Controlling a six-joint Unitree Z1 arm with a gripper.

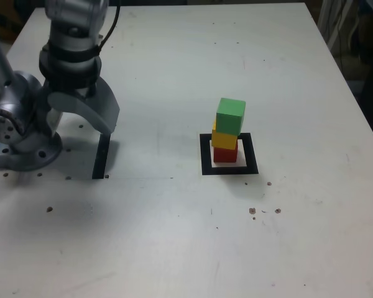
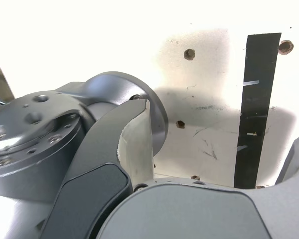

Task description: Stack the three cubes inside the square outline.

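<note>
The gripper, jaws apart and holding nothing, is at the exterior view's left, over one black strip. Right of it, one square outline surrounds the tower's foot: three cubes, one red at the bottom, one yellow between, one green on top. Stacking looks complete; nothing seems left.

1. Square outline: on the table.
2. Bottom cube: inside the outline; middle cube, then top cube, stacked above.
3. Strip: to the outline's left in the exterior view.
</note>
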